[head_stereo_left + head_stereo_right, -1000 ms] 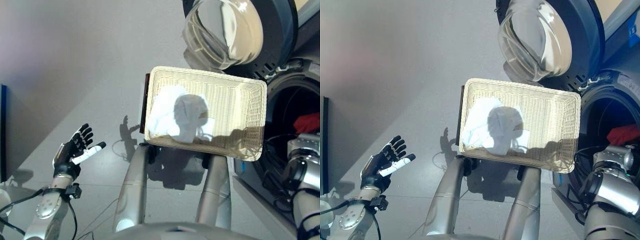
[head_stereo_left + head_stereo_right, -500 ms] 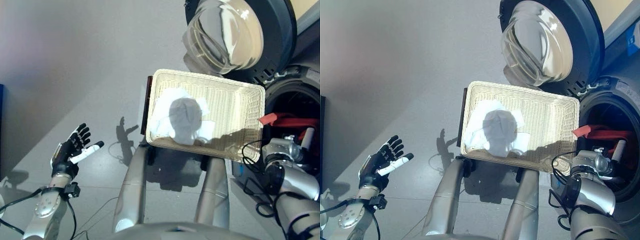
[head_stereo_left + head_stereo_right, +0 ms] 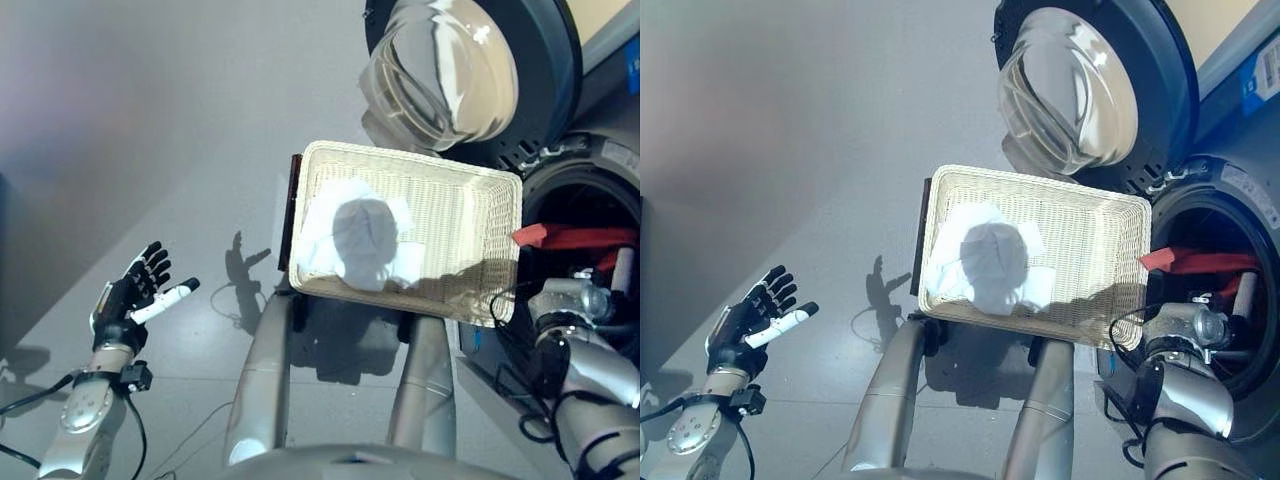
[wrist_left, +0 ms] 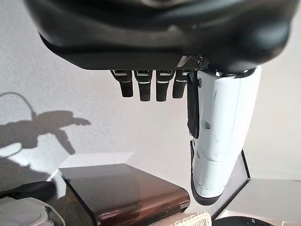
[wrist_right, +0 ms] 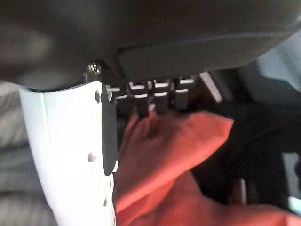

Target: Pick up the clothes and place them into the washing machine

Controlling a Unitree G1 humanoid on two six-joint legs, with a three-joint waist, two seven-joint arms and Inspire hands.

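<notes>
Presently the right hand (image 3: 1240, 300) is inside the round opening of the washing machine (image 3: 1240, 190), at the drum's mouth. Its own wrist view shows the fingers (image 5: 143, 96) and the white-covered thumb reaching over a red garment (image 5: 174, 155), which fills the space directly past them. The fingers look fairly straight, but whether they pinch the cloth cannot be told from that view. From the head cameras, the red garment lies across the opening of the drum, one corner poking out toward the basket's near edge.

A cream wicker basket (image 3: 470, 200) sits in front of the robot, just beside the machine's opening and to its left. Inside it, toward the left end, lies a white garment (image 3: 350, 240), crumpled, resting on the basket floor. The right half of the basket shows bare weave.

The washing machine's door (image 3: 470, 70) stands swung open, its domed glass above and behind the basket.

The left hand (image 3: 135, 290) is held out well apart from the basket, over the grey floor (image 3: 150, 120) at the robot's left. Its fingers are spread and straight, the white-covered thumb extended to the side, and it holds nothing. The left wrist view confirms this, with short fingertips and the thumb standing free.
</notes>
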